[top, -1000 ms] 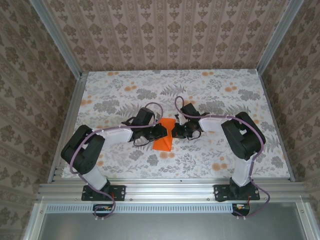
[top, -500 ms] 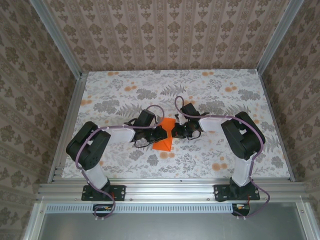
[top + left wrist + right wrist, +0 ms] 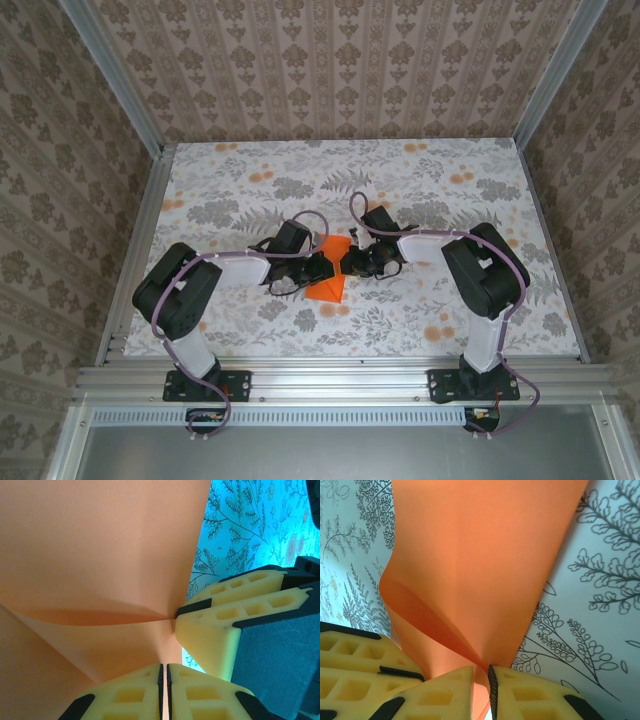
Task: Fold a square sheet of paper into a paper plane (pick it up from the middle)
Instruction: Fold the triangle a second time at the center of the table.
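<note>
The bright orange sheet of paper [image 3: 328, 274] lies at the middle of the table, buckled into a crease, with its lower part resting on the cloth. My left gripper [image 3: 320, 264] rests slightly open on its left side and my right gripper [image 3: 353, 262] is opening at its right side, fingertips almost meeting. In the left wrist view the paper [image 3: 95, 555] runs down to my slightly open gripper [image 3: 164, 692], and the right arm's fingers [image 3: 227, 617] press in from the right. In the right wrist view the paper [image 3: 480, 555] narrows into my gripper [image 3: 481, 692], with the left arm's fingers [image 3: 355, 665] beside it.
The table [image 3: 450, 190] carries a grey floral cloth with pale orange flower blotches [image 3: 436, 331]. Patterned walls close in the back and both sides. Both forearms stretch inward from the near edge, with purple cables [image 3: 310, 215] looping over them.
The left arm's elbow has swung to the right since a second ago. Both grippers stayed on the paper.
</note>
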